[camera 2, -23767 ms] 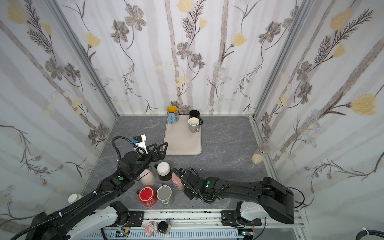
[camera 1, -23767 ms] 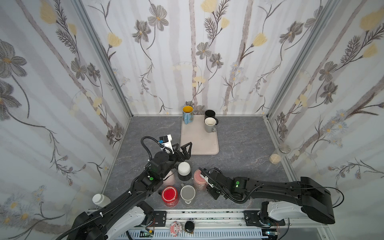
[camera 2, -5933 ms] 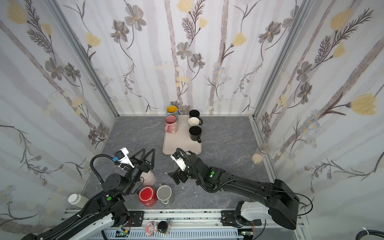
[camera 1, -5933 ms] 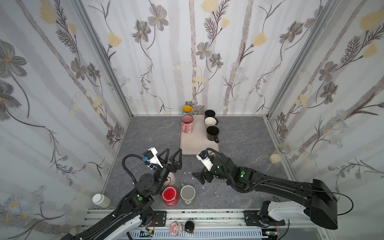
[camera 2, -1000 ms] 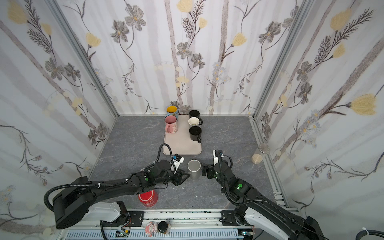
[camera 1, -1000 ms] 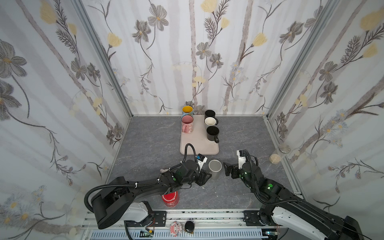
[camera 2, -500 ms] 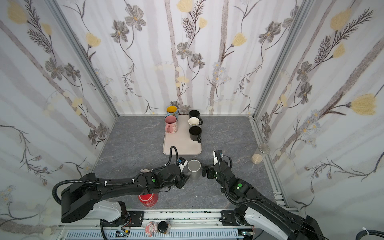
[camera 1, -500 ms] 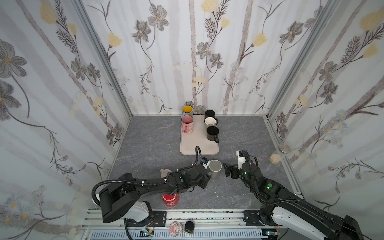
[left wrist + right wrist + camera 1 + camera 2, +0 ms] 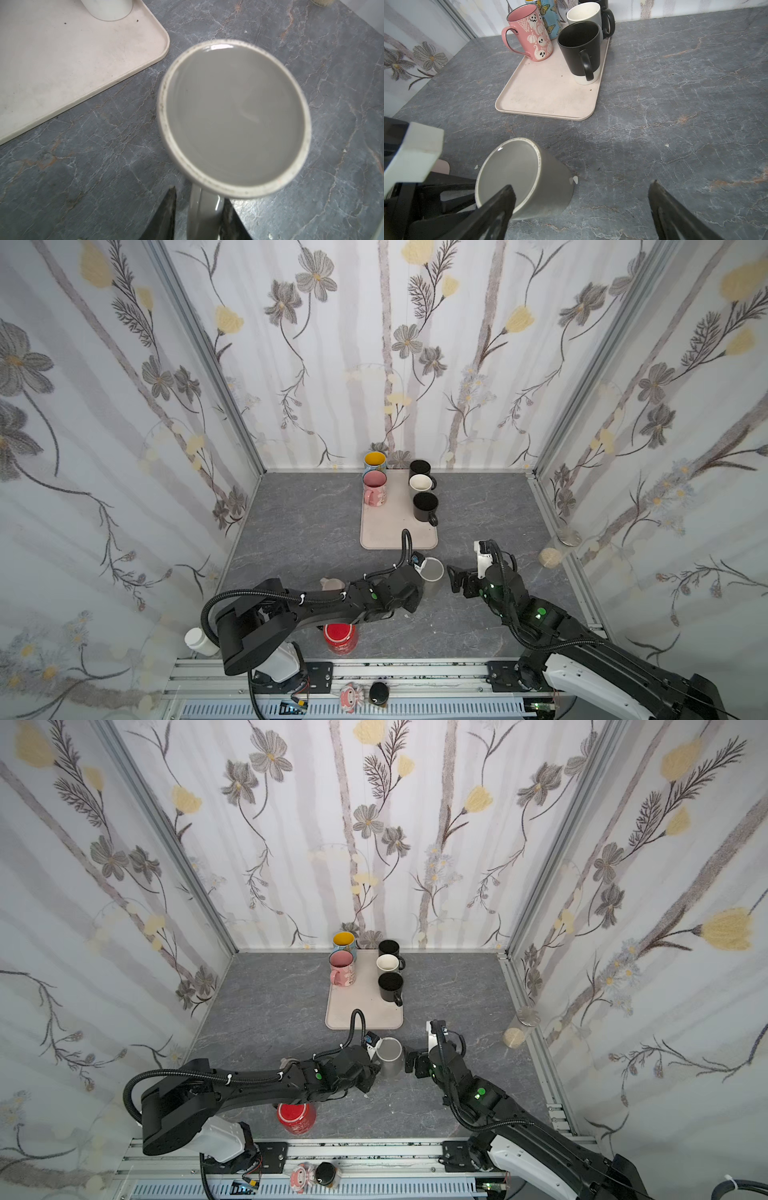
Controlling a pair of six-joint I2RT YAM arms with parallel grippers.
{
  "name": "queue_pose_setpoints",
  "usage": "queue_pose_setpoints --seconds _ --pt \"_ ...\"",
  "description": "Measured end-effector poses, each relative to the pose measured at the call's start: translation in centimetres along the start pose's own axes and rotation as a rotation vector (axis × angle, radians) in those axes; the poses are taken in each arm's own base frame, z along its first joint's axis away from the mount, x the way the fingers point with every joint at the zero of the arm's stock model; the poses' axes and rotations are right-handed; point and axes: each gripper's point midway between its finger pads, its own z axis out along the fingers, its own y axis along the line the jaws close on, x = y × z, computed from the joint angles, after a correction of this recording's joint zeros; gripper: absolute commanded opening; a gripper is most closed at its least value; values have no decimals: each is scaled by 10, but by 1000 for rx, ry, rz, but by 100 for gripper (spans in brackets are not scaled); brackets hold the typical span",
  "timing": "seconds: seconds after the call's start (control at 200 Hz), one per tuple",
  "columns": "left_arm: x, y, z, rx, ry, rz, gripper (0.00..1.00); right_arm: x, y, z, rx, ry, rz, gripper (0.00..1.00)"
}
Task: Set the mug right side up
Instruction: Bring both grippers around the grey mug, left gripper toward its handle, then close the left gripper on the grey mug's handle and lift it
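Note:
The grey mug (image 9: 431, 570) (image 9: 390, 1052) stands upside down on the grey tabletop just in front of the tray, its flat base (image 9: 232, 116) facing up. In the right wrist view the mug (image 9: 546, 187) looks tipped a little toward the left arm. My left gripper (image 9: 200, 194) (image 9: 417, 578) straddles the mug's handle (image 9: 204, 207). One finger touches the handle and a narrow gap remains at the other. My right gripper (image 9: 581, 184) (image 9: 455, 578) hangs wide open just right of the mug, holding nothing.
A beige tray (image 9: 395, 531) behind the mug holds several upright mugs, among them a pink one (image 9: 374, 487) and a black one (image 9: 424, 506). A red mug (image 9: 340, 637) and a pale pink mug (image 9: 332, 584) sit by the left arm. A glass jar (image 9: 549, 558) stands at the right wall.
My left gripper has slid right up to the grey mug, and its jaws have narrowed around the handle. The right arm has moved and risen, and its gripper has opened.

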Motion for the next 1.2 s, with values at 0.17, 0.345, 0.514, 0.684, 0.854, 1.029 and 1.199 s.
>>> queue_pose_setpoints --seconds 0.17,0.345,0.514,0.684,0.854,1.029,1.199 --pt "-1 1 1 -12 -10 32 17 1 0 0 -1 3 4 100" --pt "-2 2 1 -22 -29 44 6 4 -1 1 -2 11 3 100" --pt "-1 -1 1 -15 -36 72 0 6 -2 -1 -8 7 6 100" --pt "-4 -1 -5 -23 -49 74 0 9 2 0 -33 7 24 100" --pt "-23 1 -25 -10 -113 50 0 4 13 -4 -109 -23 51 100" --pt "-57 20 -56 6 -236 -40 0 -10 35 -11 -235 -77 72 99" --pt "-106 37 -103 46 -448 -129 0 -21 60 -17 -382 -128 109 96"
